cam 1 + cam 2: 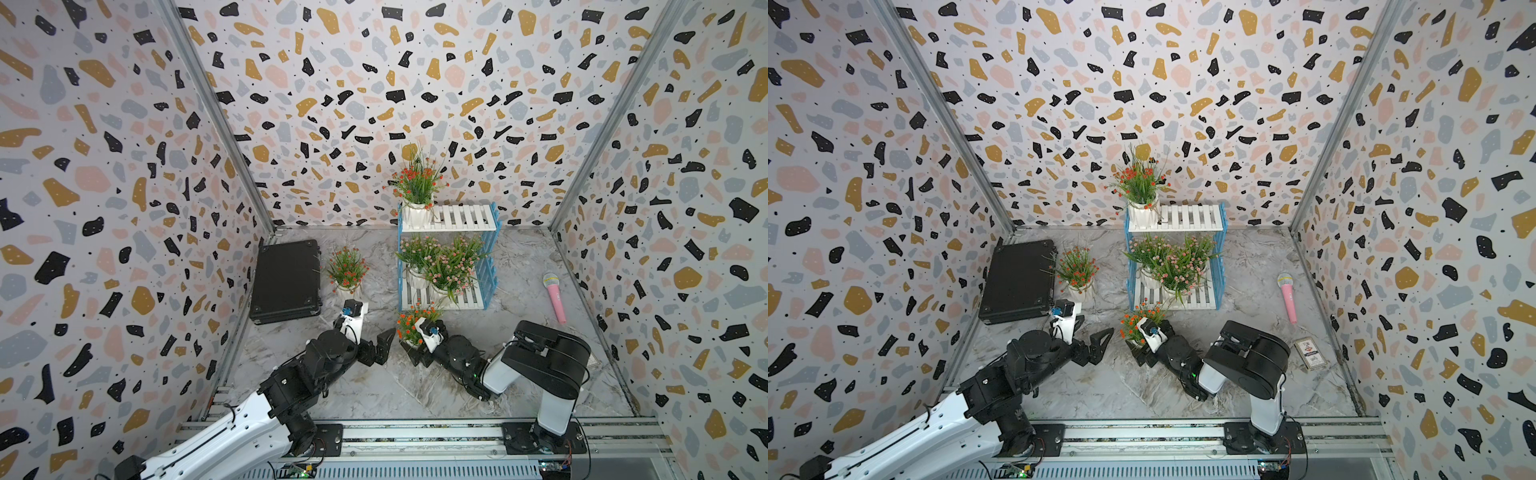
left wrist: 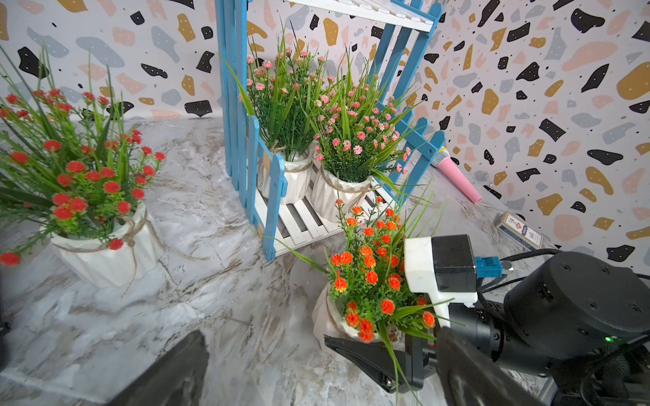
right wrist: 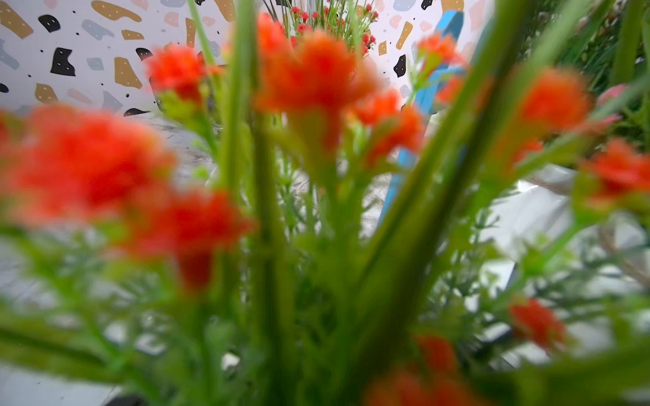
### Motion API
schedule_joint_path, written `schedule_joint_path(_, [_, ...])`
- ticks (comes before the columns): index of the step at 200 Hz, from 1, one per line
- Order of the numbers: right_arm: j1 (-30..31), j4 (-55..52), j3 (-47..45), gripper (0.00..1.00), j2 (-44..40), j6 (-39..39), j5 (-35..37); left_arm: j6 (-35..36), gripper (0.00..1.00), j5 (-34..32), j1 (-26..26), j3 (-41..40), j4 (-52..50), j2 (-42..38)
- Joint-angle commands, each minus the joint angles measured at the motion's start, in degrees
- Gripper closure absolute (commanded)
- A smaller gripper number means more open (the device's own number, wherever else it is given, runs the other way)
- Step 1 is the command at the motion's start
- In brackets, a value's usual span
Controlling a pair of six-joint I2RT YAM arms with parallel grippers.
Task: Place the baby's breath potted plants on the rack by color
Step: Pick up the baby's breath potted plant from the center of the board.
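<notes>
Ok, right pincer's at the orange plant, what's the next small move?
Probably finish closing the right pincer on the white pot of the red-orange plant: it sits near the pot's rim, a firm grip isn't visible, and the rack's top shelf has room beside its red plant.

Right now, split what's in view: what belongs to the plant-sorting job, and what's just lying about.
Job: rack; red plant on its top shelf; two pink plants on its lower shelf; second red plant, off the rack; third red plant, in front of the rack.
Lying about: black case; microphone; card box.
</notes>
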Motion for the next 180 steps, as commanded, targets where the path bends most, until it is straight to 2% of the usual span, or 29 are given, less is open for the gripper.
schedule_joint_path(1, [-0.2,0.1,0.7,0.17,-0.7,0.1,0.6,0.6,0.01,0.4,-0.1,2.1,1.1,-0.6])
schedule_joint_path(48, [-0.3,-3.8,0.4,0.37,-2.9,0.3,0.3,0.5,0.01,0.5,-0.1,2.1,1.5,-0.4])
schedule_joint_path(70, [-0.3,-5.8,-0.5,0.41,-5.8,1.0,-0.5,0.4,0.01,0.4,-0.1,2.1,1.5,-0.4])
schedule_joint_path(87, [-0.3,-10.5,-1.0,0.43,-11.3,1.6,-1.2,0.4,0.01,0.4,-0.1,2.5,1.1,-0.6])
schedule_joint_path(105, [-0.2,-19.6,-0.4,0.46,-20.1,2.1,-2.2,0.2,0.01,0.1,-0.1,3.3,0.3,-0.6])
schedule_joint_path(132, [-0.2,-37.9,3.9,0.46,-34.3,3.0,-3.0,0.0,0.01,-0.3,0.0,4.5,-0.9,0.0])
schedule_joint_path(160, [-0.3,-55.4,10.7,0.43,-43.6,2.9,-1.2,-0.3,0.01,-0.2,0.0,5.5,-1.0,1.0])
schedule_joint_path(180, [-0.5,-65.1,16.7,0.41,-47.0,1.9,2.1,-0.3,0.01,-0.3,0.0,5.8,-1.1,1.1])
